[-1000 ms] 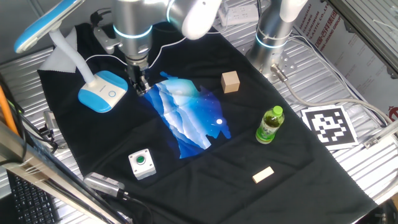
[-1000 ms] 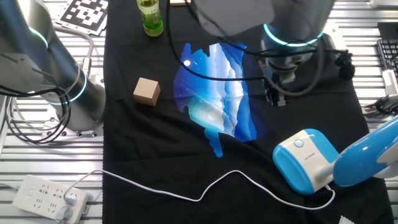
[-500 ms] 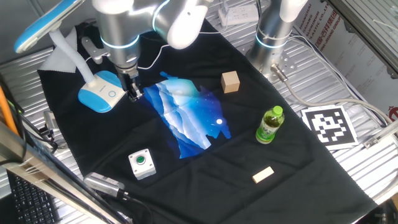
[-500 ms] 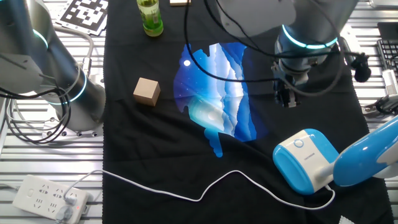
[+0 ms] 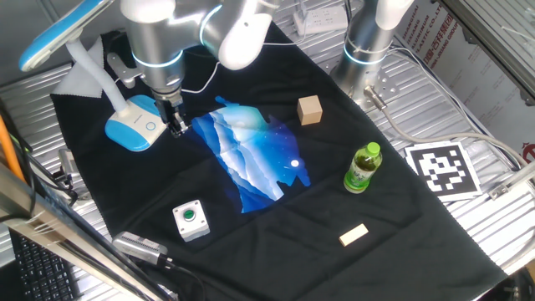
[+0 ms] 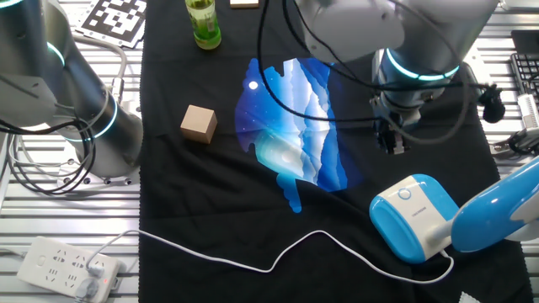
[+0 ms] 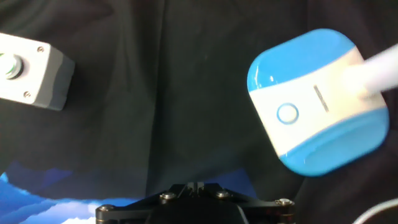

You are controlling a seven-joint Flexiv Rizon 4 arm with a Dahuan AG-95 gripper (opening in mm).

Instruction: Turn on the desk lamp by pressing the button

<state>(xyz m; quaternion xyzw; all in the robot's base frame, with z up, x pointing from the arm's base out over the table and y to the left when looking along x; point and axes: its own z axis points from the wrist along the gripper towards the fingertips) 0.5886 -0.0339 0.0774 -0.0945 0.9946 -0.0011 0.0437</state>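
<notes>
Right, I see my gripper (image 5: 177,128) hanging just beside the lamp (image 5: 138,122) base at the cloth's (image 5: 276,217) far left corner, not touching it. The button (image 7: 287,114) sits on the base's white top, well right of centre in the hand view. The fingers are clenched, with nothing between them.

Desk lamp (image 5: 138,122) on the cloth (image 5: 251,201) — wooden cube (image 5: 309,109) well apart.
</notes>
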